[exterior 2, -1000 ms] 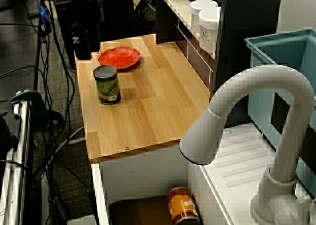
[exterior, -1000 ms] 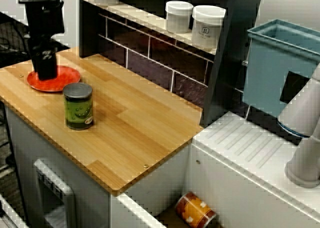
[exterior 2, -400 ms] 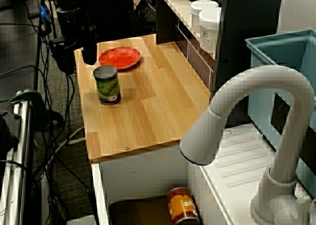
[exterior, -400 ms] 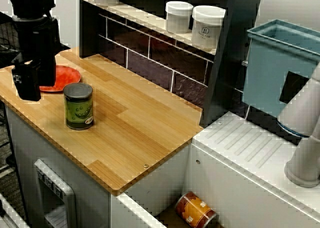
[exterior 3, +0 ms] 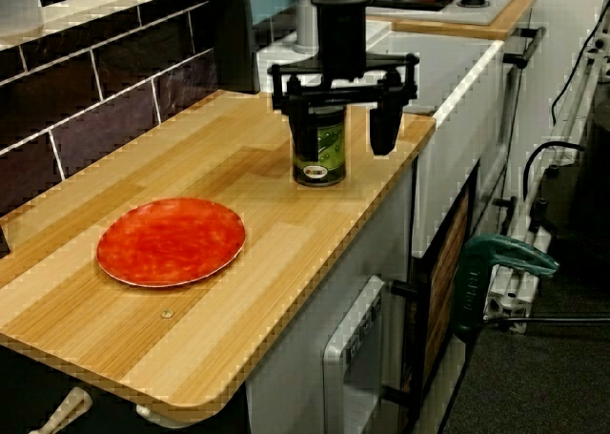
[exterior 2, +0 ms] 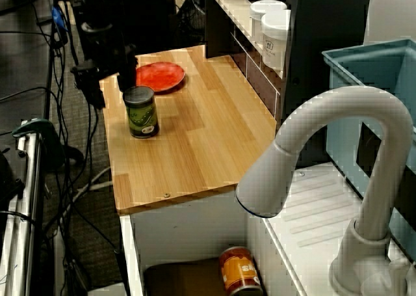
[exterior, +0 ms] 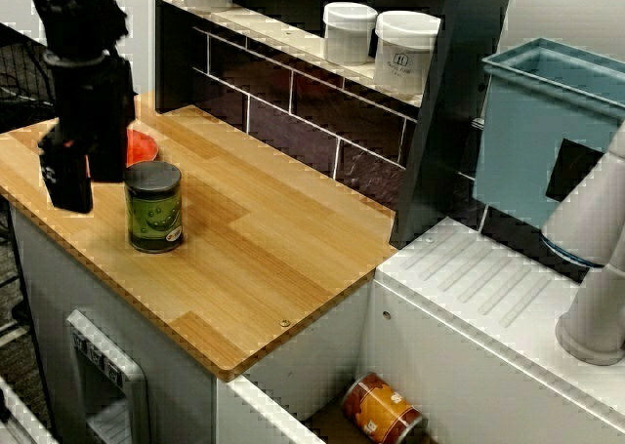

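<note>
A green-labelled can (exterior: 153, 210) stands upright on the wooden counter (exterior: 273, 239), a short way from a red plate (exterior 3: 172, 241). My black gripper (exterior: 86, 171) hangs low between plate and can, near the counter's front edge, and hides part of the plate (exterior: 142, 146). Its fingers are spread wide and hold nothing. In the view along the counter from the plate end, the gripper (exterior 3: 341, 134) stands in front of the can (exterior 3: 324, 153), one finger overlapping it. In the view over the faucet, the gripper (exterior 2: 107, 84) is just left of the can (exterior 2: 141, 114).
Two white jars (exterior: 350, 32) (exterior: 406, 49) sit on the shelf behind the counter. A blue bin (exterior: 547, 132) and a white faucet (exterior 2: 325, 146) stand at the sink side. An orange can (exterior: 383, 412) lies below. Cables and a green clamp (exterior 3: 500, 262) lie off the front edge.
The gripper has left its spot over the red plate, swung out to the front edge and come toward the can. The can and plate have not moved.
</note>
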`<action>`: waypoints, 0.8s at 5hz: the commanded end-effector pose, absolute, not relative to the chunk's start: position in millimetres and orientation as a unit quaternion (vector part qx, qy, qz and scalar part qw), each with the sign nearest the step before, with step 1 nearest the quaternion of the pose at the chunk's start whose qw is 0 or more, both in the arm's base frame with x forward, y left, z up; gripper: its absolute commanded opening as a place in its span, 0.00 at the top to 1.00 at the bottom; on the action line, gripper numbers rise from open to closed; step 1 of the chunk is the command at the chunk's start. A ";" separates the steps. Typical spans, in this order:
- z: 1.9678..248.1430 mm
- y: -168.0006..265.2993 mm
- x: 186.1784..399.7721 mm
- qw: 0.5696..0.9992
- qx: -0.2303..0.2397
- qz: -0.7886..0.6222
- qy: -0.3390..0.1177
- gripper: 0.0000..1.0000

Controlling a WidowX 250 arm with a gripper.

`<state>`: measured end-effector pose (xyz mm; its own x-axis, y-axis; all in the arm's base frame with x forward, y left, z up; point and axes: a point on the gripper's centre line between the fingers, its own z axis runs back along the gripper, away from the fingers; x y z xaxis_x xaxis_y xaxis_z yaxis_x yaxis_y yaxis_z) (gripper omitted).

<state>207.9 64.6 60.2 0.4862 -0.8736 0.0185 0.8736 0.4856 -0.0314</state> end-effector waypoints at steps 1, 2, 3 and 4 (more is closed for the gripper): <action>57.4 71.9 239.5 0.869 -0.011 -0.496 0.004 0.00; 63.3 64.2 244.0 0.868 -0.025 -0.495 0.003 0.00; 69.7 51.5 241.5 0.863 -0.038 -0.503 0.005 0.00; 71.8 33.1 238.4 0.857 -0.047 -0.512 0.011 0.00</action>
